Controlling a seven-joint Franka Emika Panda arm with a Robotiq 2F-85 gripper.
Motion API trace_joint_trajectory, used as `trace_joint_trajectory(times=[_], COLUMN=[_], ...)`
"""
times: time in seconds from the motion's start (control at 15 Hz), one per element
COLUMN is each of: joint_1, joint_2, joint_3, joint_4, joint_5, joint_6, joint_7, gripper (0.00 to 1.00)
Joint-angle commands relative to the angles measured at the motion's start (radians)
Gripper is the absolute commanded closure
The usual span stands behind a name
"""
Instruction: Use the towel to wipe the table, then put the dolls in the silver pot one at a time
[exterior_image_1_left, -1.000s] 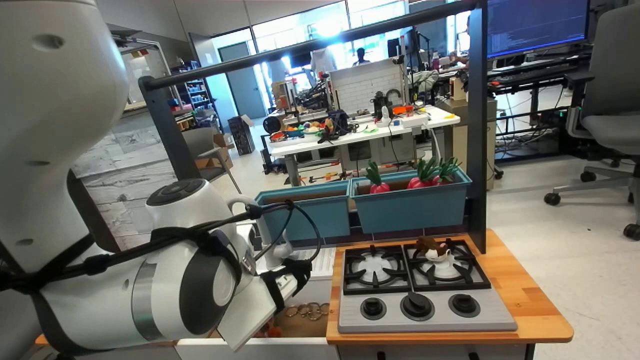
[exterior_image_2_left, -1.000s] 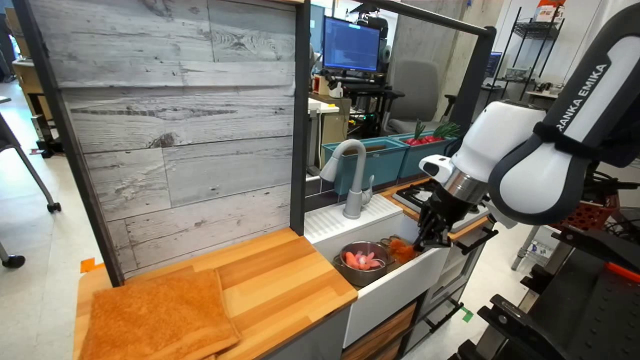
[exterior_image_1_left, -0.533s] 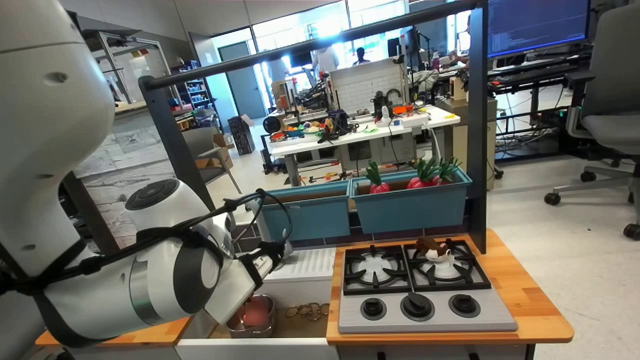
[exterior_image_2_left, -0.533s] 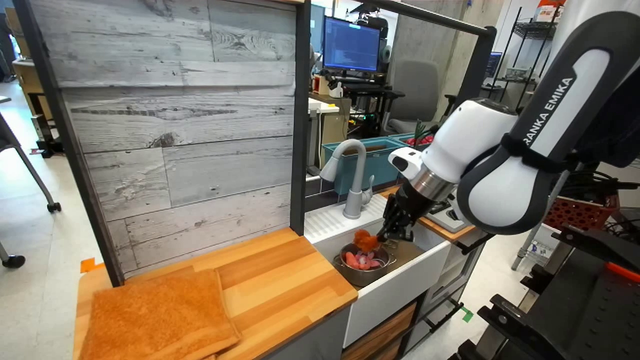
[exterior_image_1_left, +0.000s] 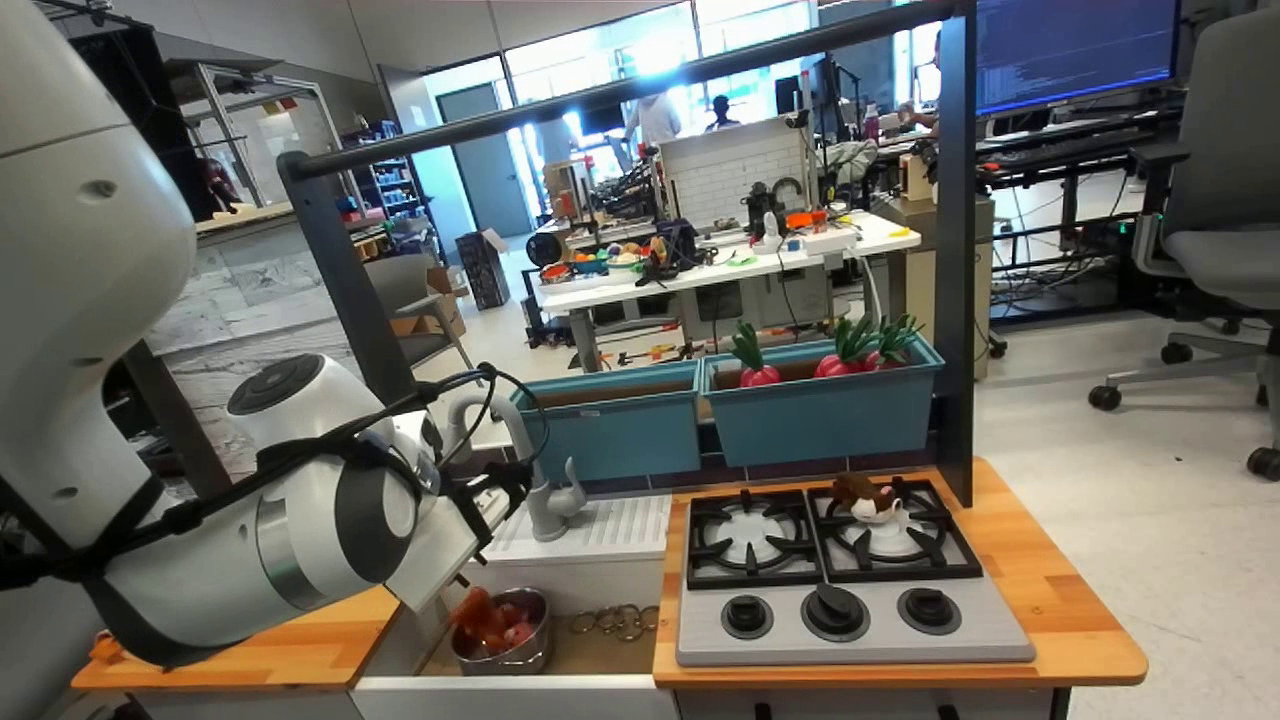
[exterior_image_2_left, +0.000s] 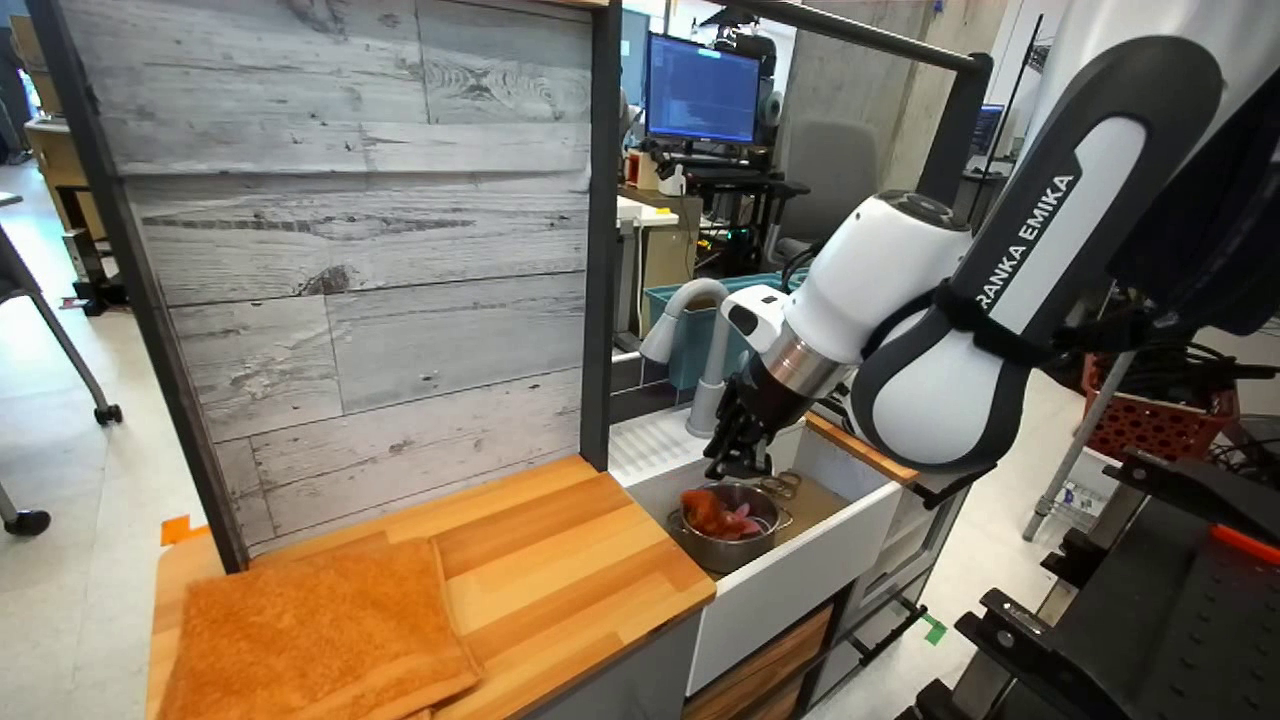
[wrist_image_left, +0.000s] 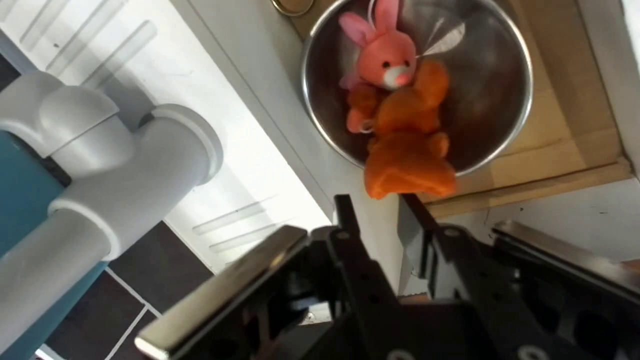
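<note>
The silver pot (exterior_image_2_left: 722, 553) stands in the sink basin, also visible in an exterior view, pot (exterior_image_1_left: 538, 648). Inside it sits a pink rabbit doll (wrist_image_left: 384, 56). An orange doll (wrist_image_left: 410, 150) lies against it, its near end reaching over the rim toward my fingertips in the wrist view. Above the pot, my gripper (wrist_image_left: 376, 199) is open, with a gap between its fingers and nothing held. In an exterior view the gripper (exterior_image_2_left: 738, 468) hangs just over the pot. The orange towel (exterior_image_2_left: 320, 630) lies on the wooden table (exterior_image_2_left: 570, 540), away from the arm.
The grey faucet (exterior_image_2_left: 710, 350) rises close behind my gripper. A white sink front wall (exterior_image_2_left: 800, 570) borders the basin, where metal rings (exterior_image_1_left: 615, 622) lie. To the side is the stovetop (exterior_image_1_left: 760, 640), with a small brown-and-white plush (exterior_image_1_left: 868, 500) on a burner.
My gripper has carried the orange doll across the basin to above the pot. Its fingers have opened, and the doll has come down into the pot beside the pink one.
</note>
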Motion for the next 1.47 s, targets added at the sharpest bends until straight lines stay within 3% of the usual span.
trace_joint_trajectory(times=[0.0,0.2,0.27,0.33,0.53,0.6,0.73,1.0,1.2,1.27,1.4], joint_1=[0.005,0.005,0.005,0.011,0.04,0.02,-0.076,-0.272,-0.334,-0.271,-0.293], joint_2=[0.004,0.004,0.004,0.008,-0.088,-0.132,-0.252,-0.44,-0.474,-0.45,-0.475], joint_3=[-0.01,-0.013,-0.013,-0.04,-0.141,-0.148,-0.081,0.103,0.153,0.09,0.106], joint_4=[0.007,0.009,0.009,0.02,-0.031,-0.059,-0.135,-0.207,-0.152,-0.159,-0.153], joint_5=[-0.025,-0.025,-0.025,-0.033,0.004,-0.007,-0.04,0.06,0.218,0.167,0.217], joint_6=[0.0,0.0,0.0,0.003,-0.063,-0.084,-0.21,-0.492,-0.662,-0.58,-0.633], joint_7=[0.029,0.029,0.029,0.019,0.056,0.064,0.065,0.014,0.008,0.017,0.003], gripper=[0.71,0.71,0.46,0.45,0.25,0.19,0.04,0.0,0.0,0.0,0.0])
